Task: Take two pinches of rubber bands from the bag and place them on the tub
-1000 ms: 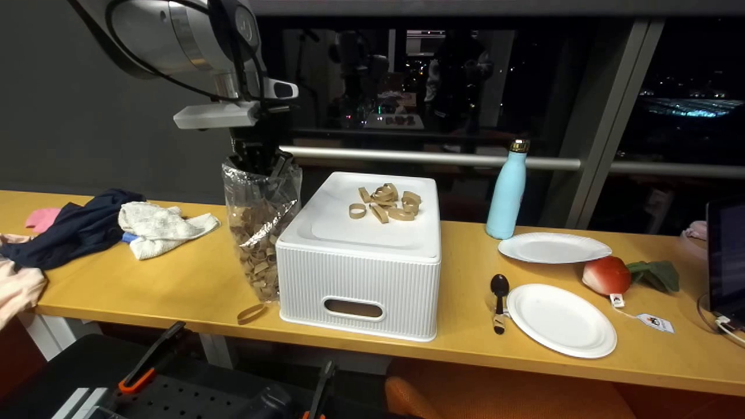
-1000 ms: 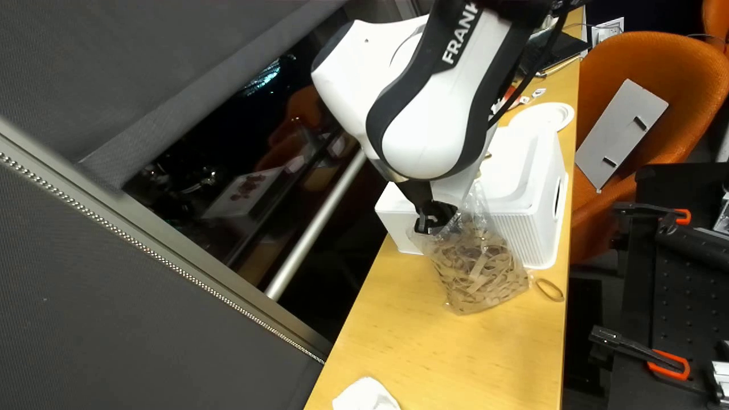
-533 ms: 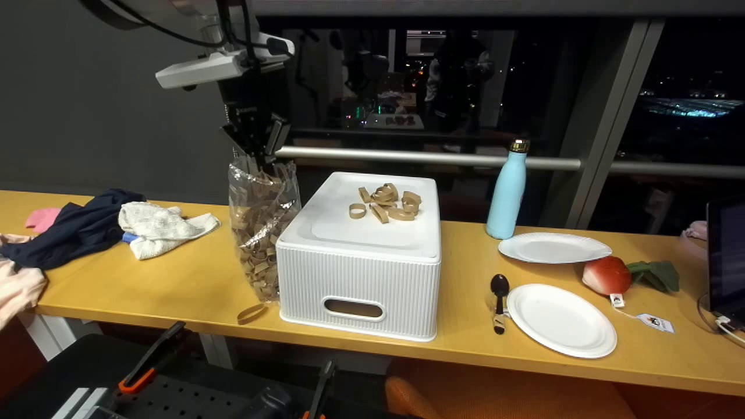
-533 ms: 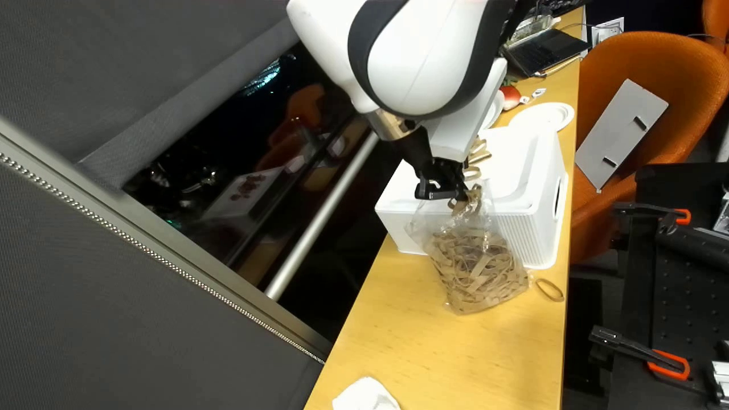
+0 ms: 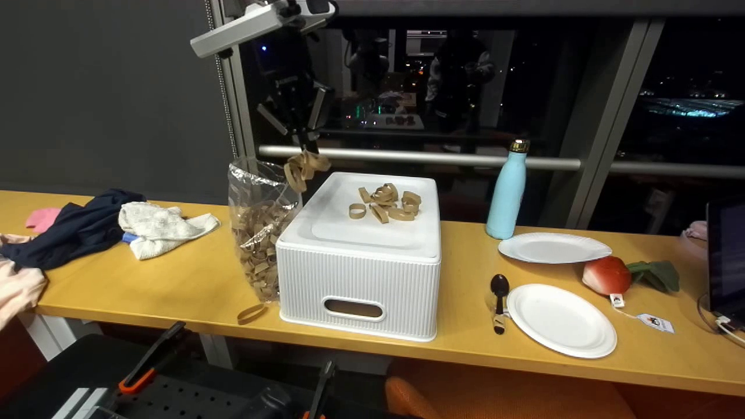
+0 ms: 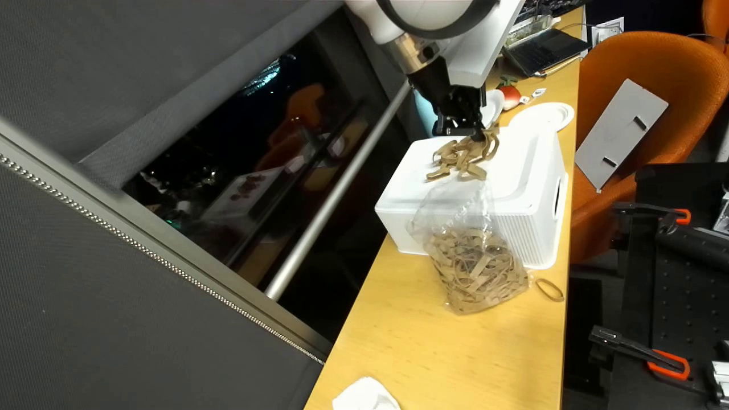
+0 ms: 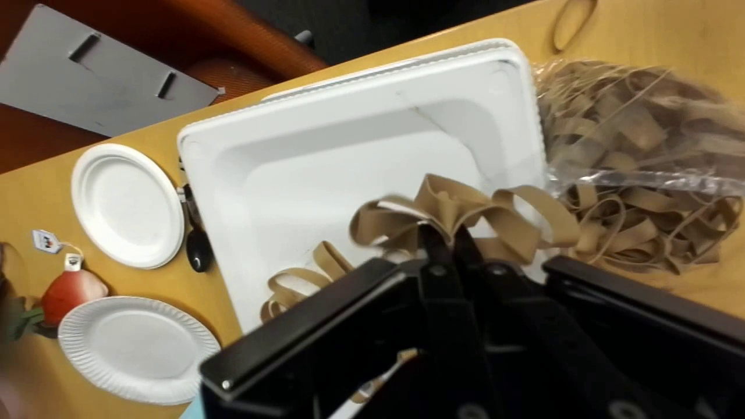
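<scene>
Left end of the table [image 5: 180,285]: dark blue cloth [image 5: 75,230], then white cloth [image 5: 163,224]; neither looks relevant to the task; a stray rubber band [image 5: 251,314] lies near the table's edge; next, the bag [image 5: 240,185], upright close beside the tub [image 5: 361,279], tan mass below, clear plastic at the mouth.

Change over the last second: the gripper [image 5: 306,142] has risen out of the bag's mouth and shifted toward the tub; its fingers [image 7: 437,270] are drawn nearly together, pinching a held bunch of rubber bands [image 7: 445,203], loops splayed to either side in the wrist view; in an exterior view the bunch hangs just right of the bag's rim, near the tub's back corner; how much is already over the lid [image 5: 326,233], cannot tell.

On the lid, right of its middle: a pile of rubber bands [image 5: 400,215], unchanged; reading: first pinch delivered, second now in hand; extraction looks done, placing remains.

Next, judged: carry right over the lid, lower, part the fingers beside the pile; risk: an outer loop may slip early and drop between bag and tub.

Farther right: blue bottle [image 5: 508,195], black spoon [image 5: 499,285], back plate [image 5: 554,248], front plate [image 5: 561,320]; all apart from the likely path.
</scene>
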Controlling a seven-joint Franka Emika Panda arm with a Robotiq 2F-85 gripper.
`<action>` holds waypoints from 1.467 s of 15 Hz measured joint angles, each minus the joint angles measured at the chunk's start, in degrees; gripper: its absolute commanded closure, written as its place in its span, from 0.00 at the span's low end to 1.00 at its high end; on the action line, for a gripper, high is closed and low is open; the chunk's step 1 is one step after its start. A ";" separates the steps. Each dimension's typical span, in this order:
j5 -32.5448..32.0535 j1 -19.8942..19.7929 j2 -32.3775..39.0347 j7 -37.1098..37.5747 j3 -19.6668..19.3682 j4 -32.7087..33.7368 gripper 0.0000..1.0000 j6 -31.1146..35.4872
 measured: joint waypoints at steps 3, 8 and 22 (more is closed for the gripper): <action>-1.75 -2.60 -0.04 -1.90 -1.51 0.09 0.99 0.19; -3.00 -5.92 1.30 -6.58 -4.09 0.21 0.99 3.92; -0.54 -7.09 10.98 -11.90 -5.22 -0.21 0.87 26.46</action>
